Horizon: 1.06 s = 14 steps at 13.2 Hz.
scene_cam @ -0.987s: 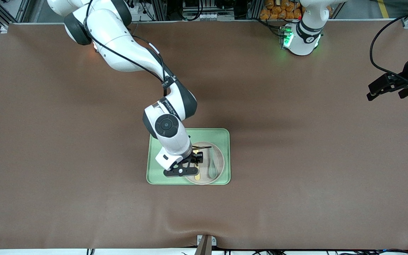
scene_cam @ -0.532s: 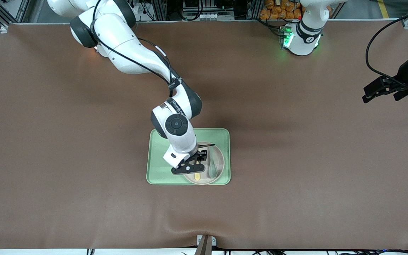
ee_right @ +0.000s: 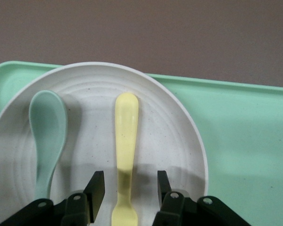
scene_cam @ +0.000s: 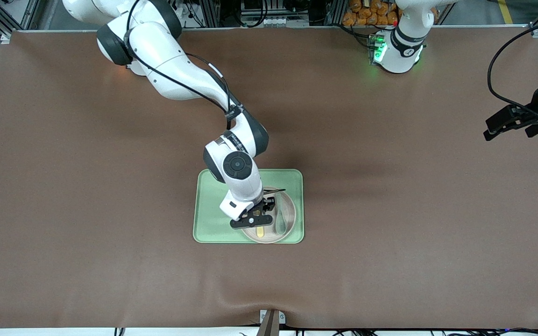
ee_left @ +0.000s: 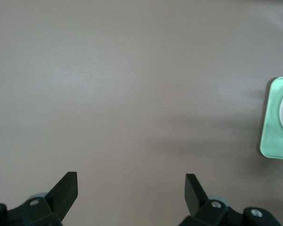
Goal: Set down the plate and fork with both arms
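Note:
The pale plate [scene_cam: 289,212] lies on the light green tray [scene_cam: 210,219], at the tray's end toward the left arm. The pale yellow fork [scene_cam: 260,230] lies on the plate beside a grey-green spoon [scene_cam: 280,219]. In the right wrist view the fork [ee_right: 126,141] lies flat on the plate [ee_right: 174,136], with the spoon [ee_right: 47,134] next to it. My right gripper [scene_cam: 259,217] is open just over the plate, its fingers [ee_right: 96,188] standing on either side of the fork's handle without touching it. My left gripper [scene_cam: 507,122] is open and empty in the air over the table's edge at the left arm's end.
The brown table [scene_cam: 390,210] is bare around the tray. The left wrist view shows bare table and one end of the tray [ee_left: 278,120] with part of the plate. A metal bracket [scene_cam: 271,319] sits at the table's near edge.
My right gripper has moved along the plate toward the left arm's end and come down, so its fingers now straddle the fork. My left gripper has shifted slightly.

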Available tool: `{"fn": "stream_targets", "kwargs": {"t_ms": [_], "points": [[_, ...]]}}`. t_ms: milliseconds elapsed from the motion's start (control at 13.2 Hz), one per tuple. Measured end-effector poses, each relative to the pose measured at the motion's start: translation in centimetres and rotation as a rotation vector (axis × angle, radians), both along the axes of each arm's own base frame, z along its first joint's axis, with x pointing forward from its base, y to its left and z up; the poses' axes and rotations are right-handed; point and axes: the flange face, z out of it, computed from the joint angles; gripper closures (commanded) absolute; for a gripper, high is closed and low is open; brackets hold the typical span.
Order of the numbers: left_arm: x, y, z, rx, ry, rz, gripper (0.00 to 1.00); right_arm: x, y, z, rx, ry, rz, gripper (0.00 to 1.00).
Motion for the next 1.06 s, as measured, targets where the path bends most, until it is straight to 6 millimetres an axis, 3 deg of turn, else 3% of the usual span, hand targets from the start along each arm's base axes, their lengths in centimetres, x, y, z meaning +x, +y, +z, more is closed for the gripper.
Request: {"fn": "stream_targets", "kwargs": {"t_ms": [380,911,987,1063], "points": [[0.1,0.6,0.5,0.008,-0.012,0.008,0.00,0.0,0.1,-0.6,0.004,-0.006,0.001,0.53],[0.0,-1.8,1.3,0.021,-0.027,-0.025,0.00,-0.3,0.2,-1.2,0.001,0.000,0.000,0.61],[0.0,-1.8,1.4,0.029,-0.030,-0.026,0.00,-0.3,0.2,-1.5,-0.001,0.002,0.000,0.64],[0.0,-1.7,1.5,0.031,-0.031,-0.025,0.00,-0.3,0.2,-1.7,-0.002,0.002,0.000,0.73]]}}
